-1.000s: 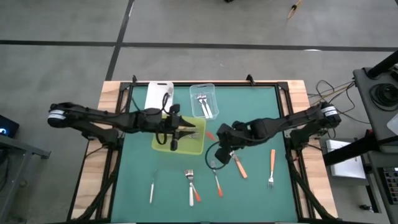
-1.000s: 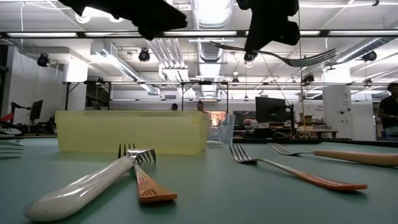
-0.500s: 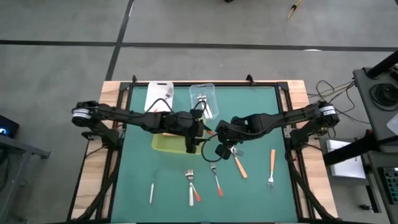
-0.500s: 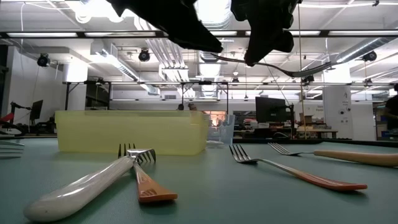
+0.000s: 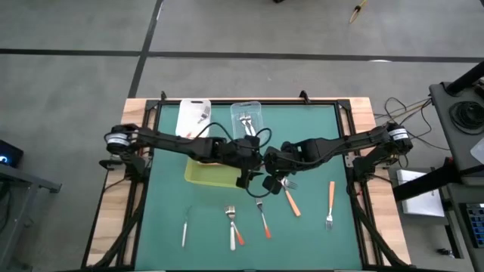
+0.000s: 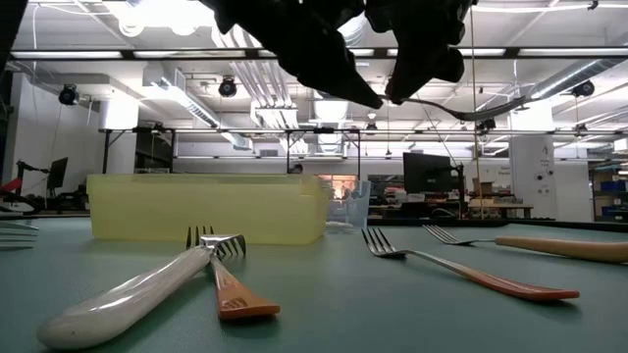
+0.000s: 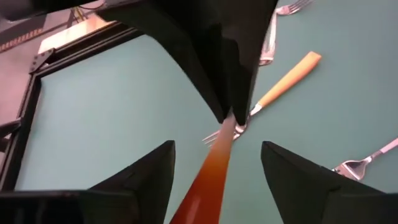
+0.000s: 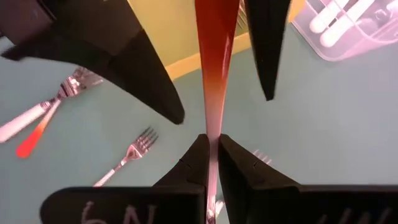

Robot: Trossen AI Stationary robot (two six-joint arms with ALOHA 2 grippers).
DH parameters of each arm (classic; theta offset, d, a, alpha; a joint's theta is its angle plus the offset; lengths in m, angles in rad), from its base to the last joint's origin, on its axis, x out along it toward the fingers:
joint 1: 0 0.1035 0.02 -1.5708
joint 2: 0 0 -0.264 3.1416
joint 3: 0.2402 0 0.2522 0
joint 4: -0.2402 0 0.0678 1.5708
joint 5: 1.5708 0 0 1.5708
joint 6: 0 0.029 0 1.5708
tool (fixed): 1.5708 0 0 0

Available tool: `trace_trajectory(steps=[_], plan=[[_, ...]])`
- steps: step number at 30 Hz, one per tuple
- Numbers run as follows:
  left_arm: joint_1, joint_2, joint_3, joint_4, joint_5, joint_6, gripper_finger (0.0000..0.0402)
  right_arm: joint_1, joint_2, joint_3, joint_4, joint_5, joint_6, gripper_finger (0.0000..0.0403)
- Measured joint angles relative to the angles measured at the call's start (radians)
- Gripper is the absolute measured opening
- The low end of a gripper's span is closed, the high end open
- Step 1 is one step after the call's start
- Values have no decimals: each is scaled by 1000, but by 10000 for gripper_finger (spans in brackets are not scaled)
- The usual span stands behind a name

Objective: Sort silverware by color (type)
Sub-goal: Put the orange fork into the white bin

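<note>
The fork, orange handle and silver head, hangs in mid-air above the table, just off the near corner of the yellow tray. The right gripper has it pinched tight at the neck, handle pointing out toward the other arm. And there's the left gripper, spread wide, one finger either side of that orange handle and touching nothing yet. This looks like a hand-over, and it's the risky part. If the right lets go before the left has clamped down, the fork drops, probably onto the green table among the loose forks and short of the tray. The handle is thin and glossy and tapers, so a squeeze landing off-centre could twist it or squirt it out sideways. Watch the spacing too: the two sets of fingers sit very close together, so a closing left finger could knock the right's tips and jolt the grip. And if both clamp and pull apart out of step, the fork could be wrenched crooked. The clear tub of white-handled forks sits just beyond the tray, so a flicked fork could end up in the wrong bin.
</note>
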Motion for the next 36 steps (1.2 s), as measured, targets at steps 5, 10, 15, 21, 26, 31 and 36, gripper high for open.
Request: trace_trajectory(steps=[5,10,15,21,26,31,36], plan=[[0,14,14,-11,0,8,182,0,0,0,-14,-5,-2,13],[0,14,14,-12,-1,8,147,0,0,0,-13,-6,-3,13],[0,14,14,-13,-1,5,98,1,-1,0,-13,-6,-8,13],[-2,15,12,-29,1,-12,18,1,-1,0,3,3,-21,12],[-2,16,12,-34,-33,-20,0,-1,-1,2,7,21,-19,11],[-3,16,12,-35,-48,-29,0,0,-1,2,7,35,-19,12],[-5,14,7,-34,-56,-46,0,0,-6,1,6,70,-18,12]])
